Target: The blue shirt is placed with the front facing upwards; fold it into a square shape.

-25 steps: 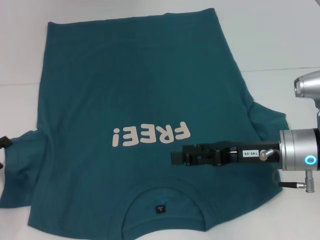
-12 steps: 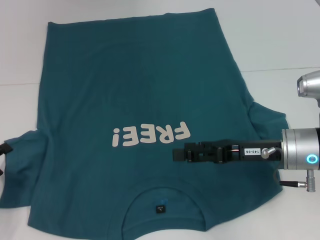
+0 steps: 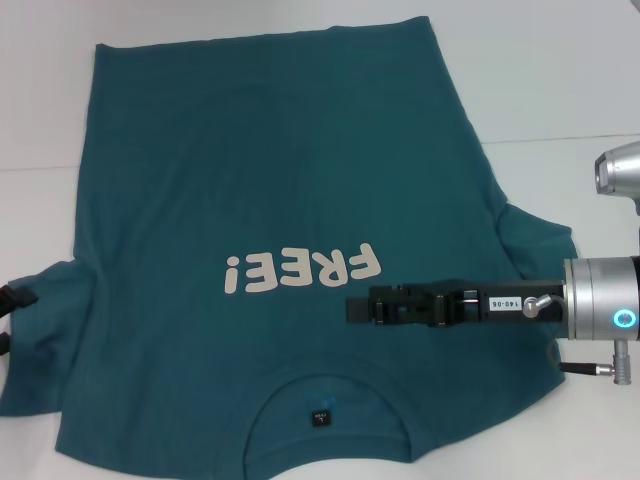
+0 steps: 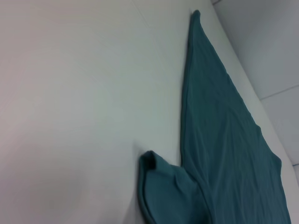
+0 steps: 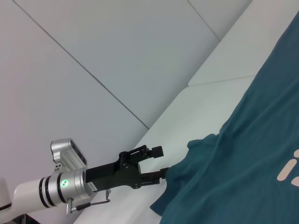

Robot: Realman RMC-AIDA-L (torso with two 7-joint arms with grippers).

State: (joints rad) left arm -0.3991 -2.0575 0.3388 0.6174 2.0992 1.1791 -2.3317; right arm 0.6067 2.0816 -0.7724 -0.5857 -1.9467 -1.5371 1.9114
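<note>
A white tabletop (image 3: 560, 70) filled the scene, and most of it was covered by the blue shirt (image 3: 270, 170), a large dark teal short-sleeved T-shirt spread flat with its front facing up. Its collar lay at the edge nearest the robot and its hem at the far side. White lettering reading "FREE!" (image 3: 302, 270) ran across the chest. A small black neck label (image 3: 319, 417) sat inside the collar opening. Each sleeve spread out to its own side, the one on the robot's right bunched into soft folds.

The right arm reached in from the robot's right side, a silver cylinder with a glowing blue ring. Its black right tool (image 3: 357, 309) stretched level over the shirt's chest, just below the end of the lettering and above the collar. From the head view I could not tell whether its fingers stood wide or narrow, nor whether it touched the cloth.

The left tool (image 5: 157, 162) was seen at the far sleeve edge in the right wrist view, with only a sliver of black at the head view's left border. Its two fingers stood apart, one raised above the cloth and one low by the sleeve's edge, closing on nothing. The left wrist view showed only the shirt's side edge and a curled sleeve on bare tabletop.
</note>
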